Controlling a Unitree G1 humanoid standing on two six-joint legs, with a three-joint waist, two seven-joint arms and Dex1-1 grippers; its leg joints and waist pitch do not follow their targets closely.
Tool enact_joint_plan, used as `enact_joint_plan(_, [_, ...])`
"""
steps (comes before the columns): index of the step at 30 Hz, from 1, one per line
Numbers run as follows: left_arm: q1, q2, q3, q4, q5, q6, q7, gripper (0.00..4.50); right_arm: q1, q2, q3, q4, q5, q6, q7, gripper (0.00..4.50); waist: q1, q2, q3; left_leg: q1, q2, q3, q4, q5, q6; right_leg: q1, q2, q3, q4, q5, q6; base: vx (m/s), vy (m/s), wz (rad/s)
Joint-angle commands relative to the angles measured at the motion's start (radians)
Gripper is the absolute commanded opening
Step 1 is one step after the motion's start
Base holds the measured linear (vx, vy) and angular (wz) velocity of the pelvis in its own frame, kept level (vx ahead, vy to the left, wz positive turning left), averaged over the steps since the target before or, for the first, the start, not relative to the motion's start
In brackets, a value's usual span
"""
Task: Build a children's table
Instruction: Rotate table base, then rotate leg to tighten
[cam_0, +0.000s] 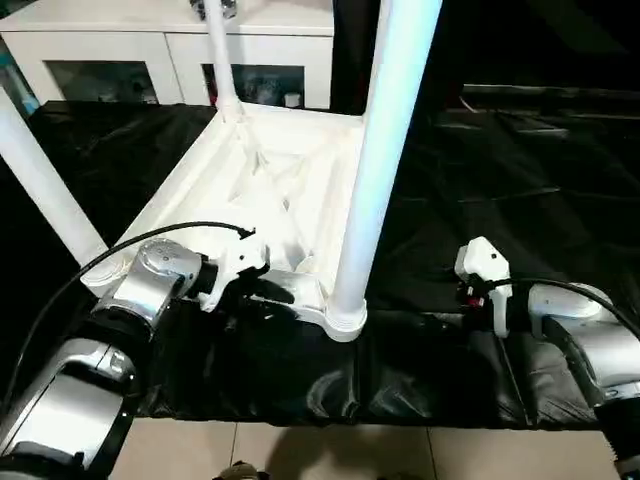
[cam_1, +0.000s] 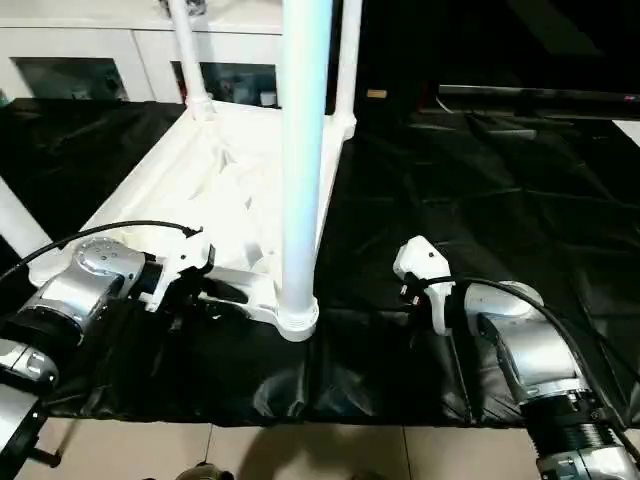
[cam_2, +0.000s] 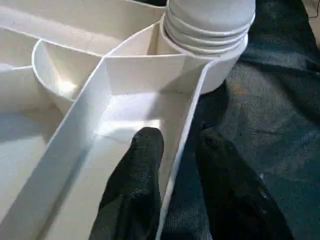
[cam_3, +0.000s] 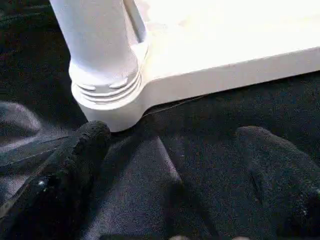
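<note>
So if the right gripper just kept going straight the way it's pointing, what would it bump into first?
Most likely the near leg where it sits in the tabletop's corner socket. The right gripper is open just above the black cloth, apart from the socket; depth is hard to judge.

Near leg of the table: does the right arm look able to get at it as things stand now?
Probably yes. The right tool is open and faces the leg's base; between them lies just black cloth, nothing else.
</note>
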Motion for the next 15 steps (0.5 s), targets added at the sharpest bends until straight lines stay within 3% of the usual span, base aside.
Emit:
enact_joint_plan(1, [-0.015, 0.001, 0.004, 0.023, 0.019, -0.009, -0.013, 1.03, 0.005, -0.01, 0.001, -0.035, 0.004, 0.012, -0.003, 4.5, 0.002, 0.002, -0.07, 0.018, 0.002, 0.013, -0.07, -0.221, 0.029, 0.059, -0.021, 0.009, -0.06, -0.087, -0.286, 0.0, 0.0, 0.0])
enact_joint_plan(6, [-0.014, -0.006, 0.008, 0.034, 0.019, -0.01, -0.02, 0.6, 0.002, -0.007, 0.007, -0.031, 0.001, 0.01, -0.003, 4.5, 0.003, 0.001, -0.072, 0.016, 0.002, 0.013, -0.069, -0.194, 0.036, 0.06, -0.022, 0.009, -0.055, -0.051, -0.293, 0.0, 0.0, 0.0])
enact_joint_plan(11, [0.022, -0.024, 0.037, -0.03, -0.029, 0.083, -0.056, 0.28, -0.006, 0.001, 0.019, -0.026, -0.004, 0.003, -0.004, 4.5, 0.004, -0.005, -0.073, 0.014, 0.004, 0.014, -0.067, -0.168, 0.053, 0.062, -0.024, 0.009, -0.051, -0.021, -0.308, 0.0, 0.0, 0.0])
enact_joint_plan(15, [0.081, -0.013, 0.02, -0.113, -0.019, 0.128, -0.032, 0.05, -0.005, 0.021, 0.024, -0.027, -0.007, -0.007, -0.02, 4.5, -0.002, -0.003, -0.069, 0.014, 0.005, 0.015, -0.07, -0.193, 0.055, 0.058, -0.024, 0.009, -0.059, -0.074, -0.296, 0.0, 0.0, 0.0])
